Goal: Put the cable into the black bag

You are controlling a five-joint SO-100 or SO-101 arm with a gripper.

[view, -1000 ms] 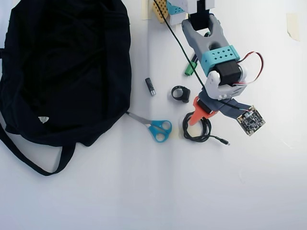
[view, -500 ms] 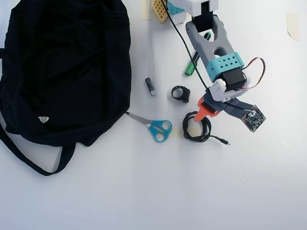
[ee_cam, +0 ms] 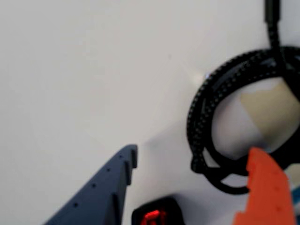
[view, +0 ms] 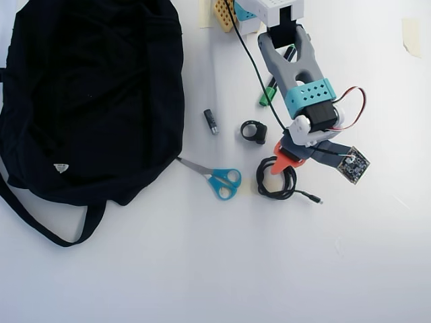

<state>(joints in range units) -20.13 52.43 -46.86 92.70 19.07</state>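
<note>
The thin black coiled cable (view: 276, 183) lies on the white surface (view: 222, 269), at 3 o'clock from the large black fabric bag (view: 87, 94). The claw (ee_cam: 192, 185) hangs wide, empty. Recommended: both fingers straddle the coil's near strands before closing.

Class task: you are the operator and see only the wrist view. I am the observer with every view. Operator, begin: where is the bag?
Observer: The black bag lies at the far left of the overhead view, well apart from the cable.
Operator: What lies between them?
Observer: Blue-handled scissors, their blades pointing at the bag.
Operator: Anything close to the gripper?
Observer: A small black ring sits just up-left of the gripper.
Operator: Where does the cable's tail point?
Observer: Its plug trails right, away from the bag.
</note>
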